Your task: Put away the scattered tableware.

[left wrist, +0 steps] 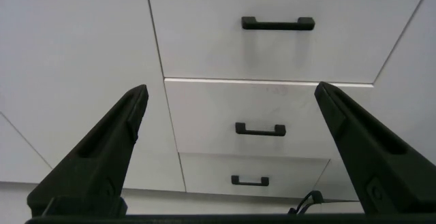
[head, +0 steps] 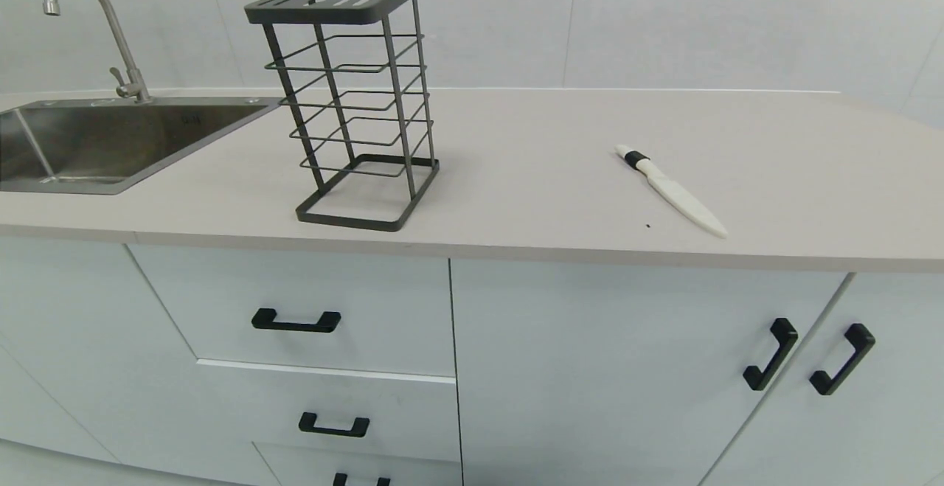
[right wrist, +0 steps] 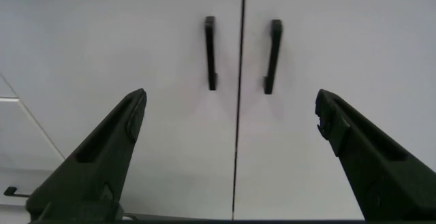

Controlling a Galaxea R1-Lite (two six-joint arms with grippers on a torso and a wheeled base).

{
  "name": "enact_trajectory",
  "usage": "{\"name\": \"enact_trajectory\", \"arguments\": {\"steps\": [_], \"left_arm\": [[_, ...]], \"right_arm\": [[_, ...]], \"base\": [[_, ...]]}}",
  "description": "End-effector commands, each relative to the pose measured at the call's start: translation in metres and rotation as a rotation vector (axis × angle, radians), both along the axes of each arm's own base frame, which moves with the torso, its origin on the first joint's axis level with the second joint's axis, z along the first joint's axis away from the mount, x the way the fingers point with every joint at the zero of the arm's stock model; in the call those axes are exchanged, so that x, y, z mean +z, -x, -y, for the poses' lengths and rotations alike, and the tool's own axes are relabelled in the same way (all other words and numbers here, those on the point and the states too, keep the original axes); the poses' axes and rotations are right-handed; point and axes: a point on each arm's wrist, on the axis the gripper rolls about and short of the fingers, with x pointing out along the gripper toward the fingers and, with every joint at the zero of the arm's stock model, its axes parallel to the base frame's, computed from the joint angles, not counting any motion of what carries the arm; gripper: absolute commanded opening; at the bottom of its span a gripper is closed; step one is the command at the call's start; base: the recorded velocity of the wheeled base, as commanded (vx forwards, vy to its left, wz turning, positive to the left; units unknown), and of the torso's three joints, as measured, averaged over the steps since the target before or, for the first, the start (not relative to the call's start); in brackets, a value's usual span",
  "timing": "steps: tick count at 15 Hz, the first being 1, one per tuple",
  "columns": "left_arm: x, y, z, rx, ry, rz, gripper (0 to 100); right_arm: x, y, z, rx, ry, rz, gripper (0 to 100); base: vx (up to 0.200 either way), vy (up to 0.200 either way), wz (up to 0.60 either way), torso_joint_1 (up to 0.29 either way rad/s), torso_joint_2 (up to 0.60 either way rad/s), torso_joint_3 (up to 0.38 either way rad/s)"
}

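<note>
A white knife (head: 672,191) with a black band near one end lies flat on the grey counter, to the right of centre near the front edge. A black wire rack (head: 352,99) with a slotted top stands upright left of centre. My left gripper (left wrist: 230,98) is open, low down, facing the white drawer fronts (left wrist: 272,118). My right gripper (right wrist: 231,101) is open too, facing the cabinet doors (right wrist: 238,115) with their two black handles. Nothing sits between either pair of fingers.
A steel sink (head: 96,143) with a curved tap (head: 92,21) is set into the counter at the far left. A wall runs behind the counter (head: 531,147). Drawers with black handles (head: 296,321) are below the rack, cabinet doors (head: 811,360) below the knife.
</note>
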Motion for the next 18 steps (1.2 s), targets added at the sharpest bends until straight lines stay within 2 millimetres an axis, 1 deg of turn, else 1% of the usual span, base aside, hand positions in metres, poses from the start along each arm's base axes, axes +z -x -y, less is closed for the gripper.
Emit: {"name": "enact_trajectory", "arguments": {"steps": [1,5,7,13,16,18], "left_arm": [[-0.0001,-0.0001,-0.0001,0.0,0.0,-0.003,100],[0.0,-0.0001,-0.0001,0.002,0.0,-0.001,100],[0.0,-0.0001,-0.0001,0.002,0.0,-0.001,100],[0.0,-0.0001,-0.0002,0.005,0.0,-0.001,100],[0.0,-0.0001,-0.0002,0.005,0.0,-0.001,100],[0.0,-0.0001,-0.0002,0.005,0.0,-0.001,100]], "right_arm": [[0.0,-0.0001,0.0,0.0,0.001,-0.001,100],[0.0,-0.0001,0.0,0.0,0.007,-0.001,100],[0.0002,-0.0001,0.0,0.0,0.007,0.001,100],[0.0,-0.0001,0.0,0.0,0.004,-0.001,100],[0.0,-0.0001,0.0,0.0,0.004,-0.001,100],[0.0,-0.0001,0.0,0.0,0.004,-0.001,100]], "base": [[0.0,0.0,0.0,0.0,0.0,0.0],[0.0,0.0,0.0,0.0,0.0,0.0],[0.0,0.0,0.0,0.134,-0.16,-0.061],[0.0,0.0,0.0,0.235,-0.45,-0.209],[0.0,0.0,0.0,0.093,-0.48,-0.217],[0.0,0.0,0.0,0.369,-0.49,-0.217]]}}
